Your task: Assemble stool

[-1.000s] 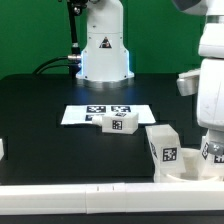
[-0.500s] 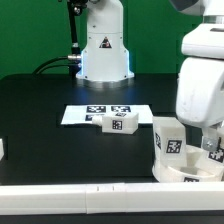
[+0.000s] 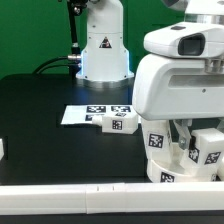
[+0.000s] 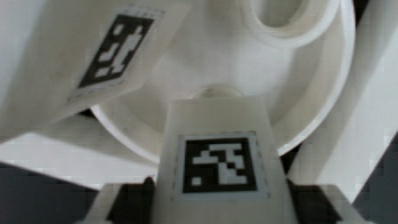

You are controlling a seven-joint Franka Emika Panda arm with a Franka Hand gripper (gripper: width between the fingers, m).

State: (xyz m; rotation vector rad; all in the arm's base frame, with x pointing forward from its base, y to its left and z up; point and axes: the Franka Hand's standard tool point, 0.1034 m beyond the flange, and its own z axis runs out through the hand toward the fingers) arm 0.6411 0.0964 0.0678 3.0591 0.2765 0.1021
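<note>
Fingers [image 4: 128, 205] clamped on leg [image 4: 221, 150] against seat [image 4: 294, 70]: both views. Exterior view alone shows spare leg [image 3: 120, 122], near the middle.

Open desk [image 3: 40, 135] across the exterior view's left, between marker board [image 3: 78, 114] and front rail [image 3: 60, 190]; lone leg [image 3: 120, 122] on that board. Exterior view's right blocked by arm [image 3: 175, 85] over tagged legs [image 3: 158, 140]. Gap at tool [image 4: 222, 198] filled by gripped leg [image 4: 222, 150], seat [image 4: 196, 70] close behind.
</note>
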